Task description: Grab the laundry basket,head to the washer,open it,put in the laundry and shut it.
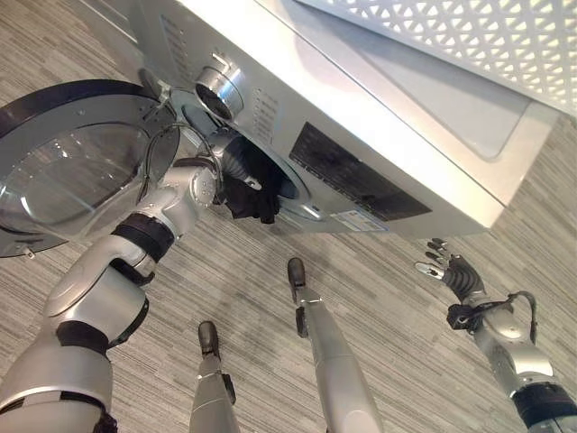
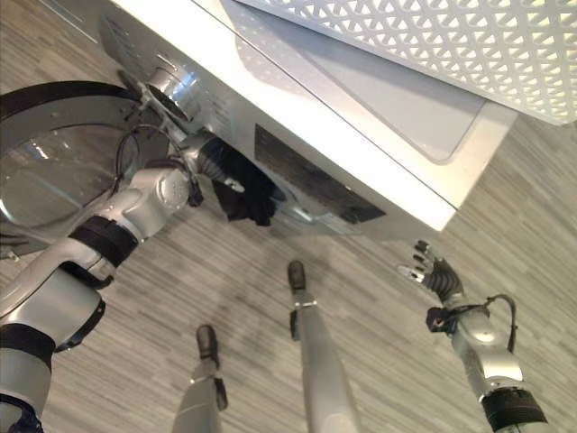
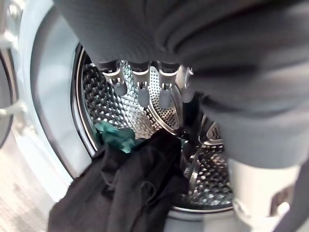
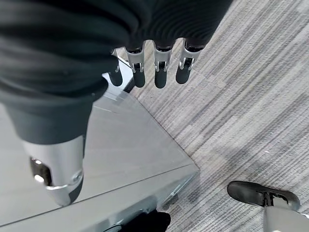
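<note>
Grey striped floor (image 1: pixel 270 262); left hand (image 3: pixel 145 82), fingers relaxed, over dark laundry (image 3: pixel 125 188) at washer (image 1: pixel 379 135) mouth; right hand (image 1: pixel 448 268) spread, idle.

The left arm (image 1: pixel 99 298) is made of round, shiny silver-grey shells with black bands between them. One of the bands is wide and ribbed. The right arm (image 1: pixel 509 347) is silver-grey too, with a black band low down. The left hand (image 3: pixel 145 82) has silver fingers (image 3: pixel 117 79) with dark, rounded tips, and a dark ribbed cover (image 3: pixel 203 43) over its back and wrist. The right hand (image 1: pixel 448 269) looks the same. Its thick silver thumb (image 4: pixel 55 164) has a dark tip.
</note>
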Available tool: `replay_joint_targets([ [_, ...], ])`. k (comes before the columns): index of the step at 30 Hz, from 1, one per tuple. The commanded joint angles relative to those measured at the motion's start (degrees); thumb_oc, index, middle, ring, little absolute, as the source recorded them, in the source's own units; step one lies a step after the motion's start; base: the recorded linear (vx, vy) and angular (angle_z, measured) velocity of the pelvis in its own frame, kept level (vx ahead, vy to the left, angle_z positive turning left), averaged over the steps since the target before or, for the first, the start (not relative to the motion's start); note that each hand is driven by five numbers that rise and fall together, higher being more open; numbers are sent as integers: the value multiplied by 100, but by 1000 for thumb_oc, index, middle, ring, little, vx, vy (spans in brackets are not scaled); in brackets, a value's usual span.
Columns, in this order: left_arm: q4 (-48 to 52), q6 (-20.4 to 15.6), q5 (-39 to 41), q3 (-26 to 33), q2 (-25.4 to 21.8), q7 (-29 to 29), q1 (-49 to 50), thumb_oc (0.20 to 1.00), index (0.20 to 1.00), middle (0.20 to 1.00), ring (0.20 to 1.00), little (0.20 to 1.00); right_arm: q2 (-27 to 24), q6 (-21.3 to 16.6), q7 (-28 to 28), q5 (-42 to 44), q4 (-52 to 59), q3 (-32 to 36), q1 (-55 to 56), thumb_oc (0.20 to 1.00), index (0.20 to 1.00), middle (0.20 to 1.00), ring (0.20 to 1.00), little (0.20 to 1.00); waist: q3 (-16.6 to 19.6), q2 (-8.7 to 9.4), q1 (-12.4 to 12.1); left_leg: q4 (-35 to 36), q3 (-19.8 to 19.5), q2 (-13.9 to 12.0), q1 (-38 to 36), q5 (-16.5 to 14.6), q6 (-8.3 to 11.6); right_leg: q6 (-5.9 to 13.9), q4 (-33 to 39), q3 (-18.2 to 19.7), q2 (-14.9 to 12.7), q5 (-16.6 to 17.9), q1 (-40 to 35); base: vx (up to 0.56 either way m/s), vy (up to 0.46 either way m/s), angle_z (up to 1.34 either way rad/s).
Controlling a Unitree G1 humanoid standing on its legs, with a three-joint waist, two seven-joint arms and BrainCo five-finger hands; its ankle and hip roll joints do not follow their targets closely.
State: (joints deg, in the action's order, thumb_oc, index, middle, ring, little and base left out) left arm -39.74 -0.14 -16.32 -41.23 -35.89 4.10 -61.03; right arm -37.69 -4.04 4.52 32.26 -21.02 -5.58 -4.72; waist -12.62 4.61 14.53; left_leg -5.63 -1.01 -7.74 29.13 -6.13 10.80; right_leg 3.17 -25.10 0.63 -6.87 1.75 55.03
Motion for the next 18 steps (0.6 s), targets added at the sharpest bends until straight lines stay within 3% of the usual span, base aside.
replay_joint_targets([
  [1,1450,-243,-158,1345,-294,306,1755,1000,1000,1000,1000,1000,264,-37,-9,-520,-456,338,417,1000,1000,1000,1000,1000,-313,-51,-165,-884,-215,-94,125,-405,-365,753,807,-49,-260,-34,-693,-15,74,-3],
  [2,1450,-243,-158,1345,-294,306,1755,1000,1000,1000,1000,1000,264,-37,-9,-520,-456,338,417,1000,1000,1000,1000,1000,-313,-51,-165,-884,-215,-94,125,-405,-365,753,807,-49,-260,-34,-693,-17,79,-7],
  [8,1915,-352,176,2256,361,40,4544,1000,1000,1000,1000,1000,749,284,157,-1227,-1202,253,762,1000,1000,1000,1000,1000,-490,-148,-543,-871,-247,108,-572,-553,-466,745,831,-46,-478,-6,-1495,15,85,4],
  [14,1705,-387,597,2496,611,-88,5417,1000,1000,1000,1000,1000,1007,357,250,-1428,-1652,-109,626,1000,1000,1000,1000,1000,-614,-251,-752,-603,-375,210,-1064,-433,-536,732,961,-164,-657,34,-2060,28,43,19],
  [18,1611,-395,661,2406,931,104,5677,1000,1000,1000,1000,1000,1380,294,56,-1487,-2129,-564,158,1000,1000,1000,1000,1000,-705,-301,-1003,-650,-592,310,-913,-339,-570,720,975,-334,-797,23,-2109,-44,-12,32],
])
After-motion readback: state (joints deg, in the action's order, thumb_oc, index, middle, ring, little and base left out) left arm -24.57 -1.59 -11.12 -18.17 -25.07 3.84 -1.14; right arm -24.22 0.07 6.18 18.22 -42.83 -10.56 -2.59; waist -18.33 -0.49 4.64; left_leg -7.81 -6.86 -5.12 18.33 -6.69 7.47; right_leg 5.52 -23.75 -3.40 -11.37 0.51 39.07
